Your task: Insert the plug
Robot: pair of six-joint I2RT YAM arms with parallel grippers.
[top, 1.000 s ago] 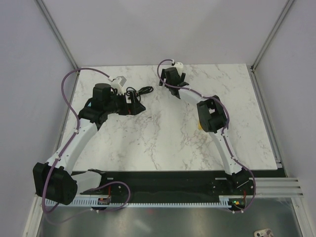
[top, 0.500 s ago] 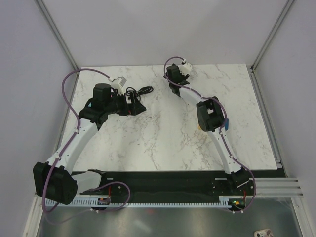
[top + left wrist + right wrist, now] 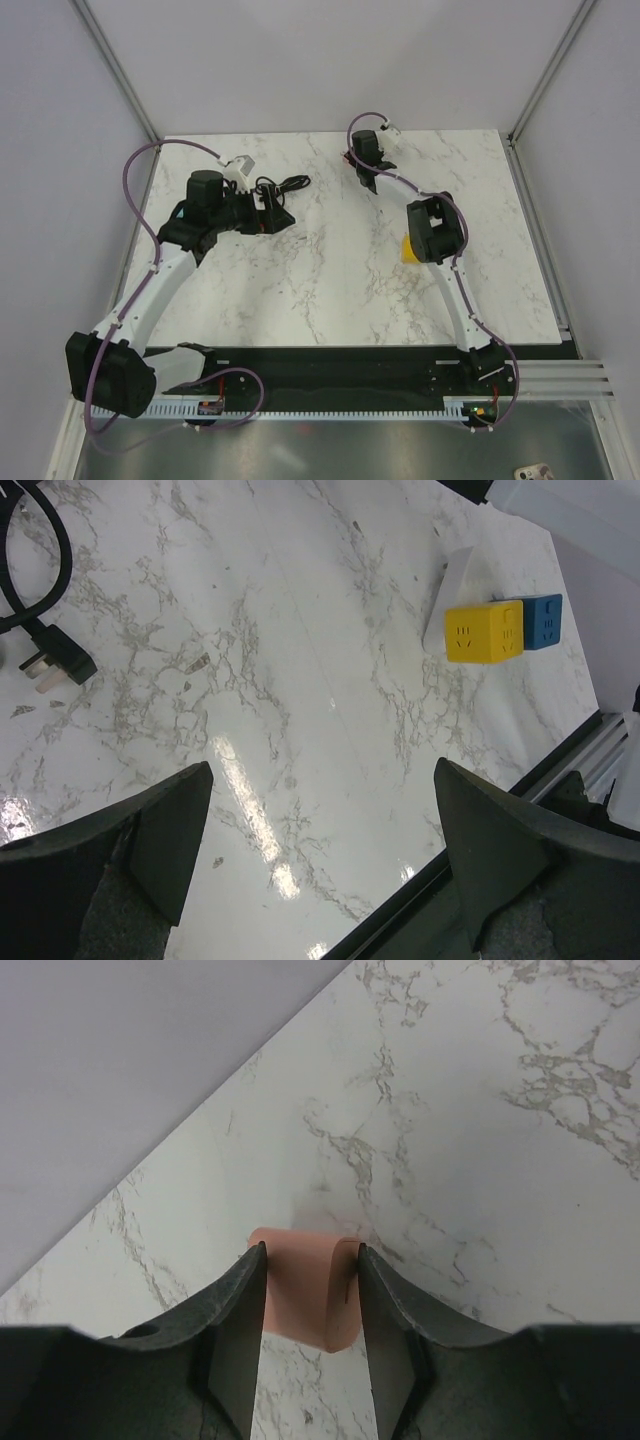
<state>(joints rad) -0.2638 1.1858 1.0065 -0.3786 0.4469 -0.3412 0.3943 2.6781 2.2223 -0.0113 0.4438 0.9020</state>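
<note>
Room: we've got pale lavender walls (image 3: 300,60) around a white marble table (image 3: 330,260), with both arms reaching out over it.

Pink block: the pink block sits on the marble at the far side of the table, right of centre, close to where the tabletop meets the back wall. In the right wrist view it looks like a salmon-pink block with rounded corners. From the top camera we can't pick it out, since the wrist hides it.

Right gripper: the right gripper (image 3: 310,1252) is down by the pink block with its fingertips just short of it. As far as we can tell, both fingers (image 3: 235,1330) are still part open, so it's not pinching the block.

Left gripper: the left gripper (image 3: 320,770) is spread wide with nothing between the jaws. It hangs above bare marble on the left half of the table.

Cubes: a yellow cube (image 3: 482,632) and a blue cube (image 3: 543,621) touch side by side. A white piece (image 3: 450,590) sits right against the yellow one. They're near the right arm's elbow, well apart from the pink block.

Cable: a coiled black cable (image 3: 30,570) lies on the left by the left gripper, with the plug at the cable's end (image 3: 55,665) flat on the marble.
</note>
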